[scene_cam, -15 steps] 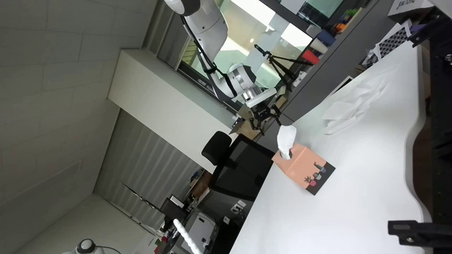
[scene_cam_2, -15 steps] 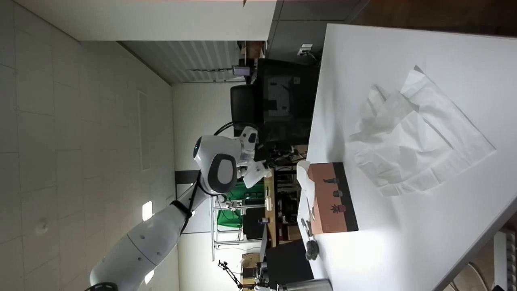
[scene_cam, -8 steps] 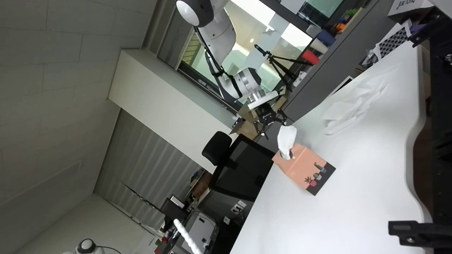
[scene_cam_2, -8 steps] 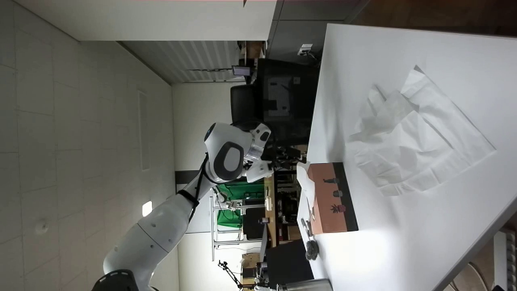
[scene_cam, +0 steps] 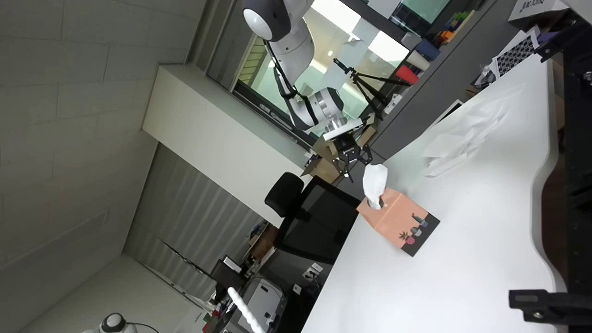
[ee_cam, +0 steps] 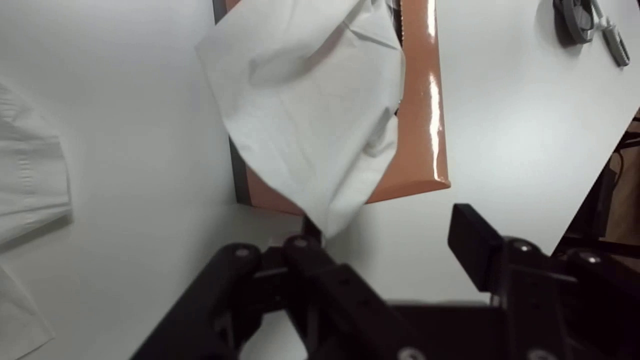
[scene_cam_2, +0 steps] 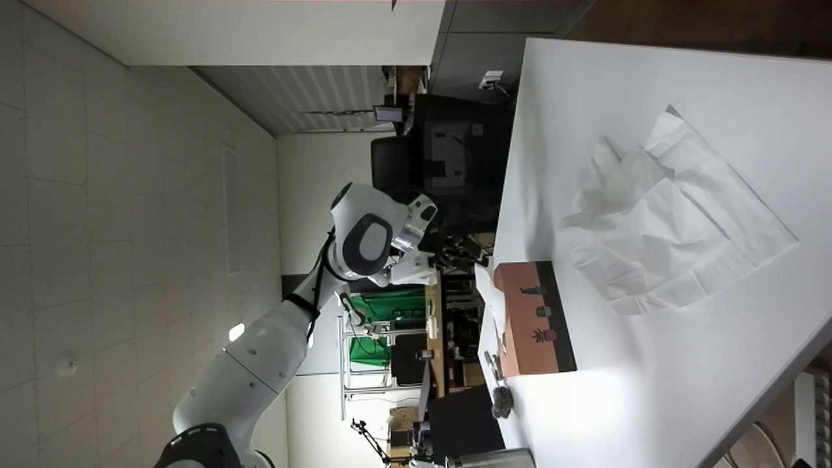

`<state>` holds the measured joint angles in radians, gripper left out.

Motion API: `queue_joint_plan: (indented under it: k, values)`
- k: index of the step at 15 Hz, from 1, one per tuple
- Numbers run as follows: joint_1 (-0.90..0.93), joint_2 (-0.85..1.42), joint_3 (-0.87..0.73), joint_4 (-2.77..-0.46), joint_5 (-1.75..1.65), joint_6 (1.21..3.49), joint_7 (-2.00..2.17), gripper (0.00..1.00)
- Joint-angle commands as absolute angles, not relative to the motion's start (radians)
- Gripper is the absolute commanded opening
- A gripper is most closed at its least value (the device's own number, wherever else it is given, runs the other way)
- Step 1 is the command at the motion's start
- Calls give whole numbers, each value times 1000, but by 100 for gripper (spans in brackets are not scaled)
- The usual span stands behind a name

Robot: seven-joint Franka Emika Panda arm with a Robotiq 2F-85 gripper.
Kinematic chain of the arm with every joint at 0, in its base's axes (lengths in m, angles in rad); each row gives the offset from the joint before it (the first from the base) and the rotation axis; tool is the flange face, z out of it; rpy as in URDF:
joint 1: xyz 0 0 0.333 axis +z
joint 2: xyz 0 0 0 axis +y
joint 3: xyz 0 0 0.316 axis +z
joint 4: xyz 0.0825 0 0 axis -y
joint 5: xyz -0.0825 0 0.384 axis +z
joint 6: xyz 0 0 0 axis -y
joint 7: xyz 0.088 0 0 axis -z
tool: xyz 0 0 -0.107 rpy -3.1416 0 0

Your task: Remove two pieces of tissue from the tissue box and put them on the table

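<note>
White arm (scene_cam: 296, 60) bent | pincer (scene_cam: 359, 170) spread, pointing down | near protruding tissue (scene_cam: 374, 181)

In both exterior views the box (scene_cam: 401, 221), tissue (scene_cam: 374, 180) in its top, stood near the table's (scene_cam_2: 624, 390) far corner, left of sheets (scene_cam_2: 676, 227).

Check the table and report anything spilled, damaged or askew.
Nothing looks spilled or damaged: the tissue box stands upright, and the creased tissue near it on the table fits the task. Oddly, both exterior views are heavily tilted.
</note>
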<state>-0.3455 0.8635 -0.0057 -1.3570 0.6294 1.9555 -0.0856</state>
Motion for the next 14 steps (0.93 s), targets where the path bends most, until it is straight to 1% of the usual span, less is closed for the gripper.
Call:
queue_joint_plan:
  k: [1, 3, 4, 6, 7, 9, 14]
  values:
    - [-377, 913, 8, -1256, 647, 1846, -33, 38]
    - [-384, 927, 5, -1231, 658, 1804, -21, 25]
    - [-387, 933, 2, -1220, 665, 1785, -15, 16]
    - [-397, 942, 0, -1198, 672, 1746, -4, 5]
    - [-405, 944, 5, -1190, 684, 1725, -10, 1]
    - [-416, 939, 10, -1178, 711, 1675, -18, 0]
    - [-399, 857, 1, -1193, 724, 1638, -47, 0]
